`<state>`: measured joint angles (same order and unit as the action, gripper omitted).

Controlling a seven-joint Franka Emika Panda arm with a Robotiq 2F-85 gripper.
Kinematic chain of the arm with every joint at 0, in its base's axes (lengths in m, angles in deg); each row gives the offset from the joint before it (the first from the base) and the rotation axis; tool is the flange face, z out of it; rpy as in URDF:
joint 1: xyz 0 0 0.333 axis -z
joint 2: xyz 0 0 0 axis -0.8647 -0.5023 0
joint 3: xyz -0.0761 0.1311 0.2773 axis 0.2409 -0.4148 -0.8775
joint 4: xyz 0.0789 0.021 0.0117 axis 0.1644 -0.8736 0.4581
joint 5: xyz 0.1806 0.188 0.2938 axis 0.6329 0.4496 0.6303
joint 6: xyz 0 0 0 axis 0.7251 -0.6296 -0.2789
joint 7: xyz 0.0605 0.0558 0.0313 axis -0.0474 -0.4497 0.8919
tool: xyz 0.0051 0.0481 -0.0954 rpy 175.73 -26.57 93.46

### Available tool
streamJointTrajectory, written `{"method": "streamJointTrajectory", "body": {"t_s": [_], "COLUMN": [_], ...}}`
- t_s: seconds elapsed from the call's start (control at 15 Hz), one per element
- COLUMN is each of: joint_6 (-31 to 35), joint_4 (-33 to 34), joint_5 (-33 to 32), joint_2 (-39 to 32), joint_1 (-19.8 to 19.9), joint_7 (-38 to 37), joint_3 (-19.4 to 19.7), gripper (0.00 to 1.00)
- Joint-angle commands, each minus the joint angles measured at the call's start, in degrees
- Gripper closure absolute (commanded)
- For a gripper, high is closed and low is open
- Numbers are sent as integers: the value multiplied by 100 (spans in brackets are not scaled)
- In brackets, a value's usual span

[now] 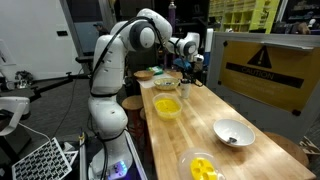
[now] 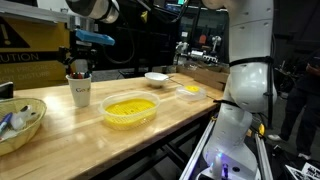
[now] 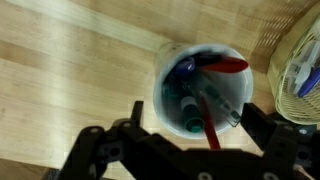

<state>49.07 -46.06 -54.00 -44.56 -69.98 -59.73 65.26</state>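
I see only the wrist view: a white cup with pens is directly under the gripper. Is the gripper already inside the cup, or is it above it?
Observer: Above it. In an exterior view the open gripper hangs over the cup, close to the tips of the pens. I cannot tell if it touches them.
Operator: At the edge of my picture there is a basket. What stands on the opposite side?
Observer: A yellow bowl stands there, apart from the cup and facing the basket across it.
Operator: Is there anything farther away?
Observer: Yes, a white bowl and a small yellow dish, well beyond the yellow bowl.
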Motion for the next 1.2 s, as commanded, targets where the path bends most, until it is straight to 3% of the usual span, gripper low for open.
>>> {"method": "streamJointTrajectory", "body": {"t_s": [0.0, 0.47, 1.13], "joint_6": [267, 660, 386], "joint_4": [-171, -493, -793], "joint_5": [-111, -221, -662], "joint_2": [174, 610, 947], "joint_1": [-111, -121, -106], "joint_7": [-366, -694, -818], "joint_3": [44, 60, 37], "gripper": [0, 0, 0]}}
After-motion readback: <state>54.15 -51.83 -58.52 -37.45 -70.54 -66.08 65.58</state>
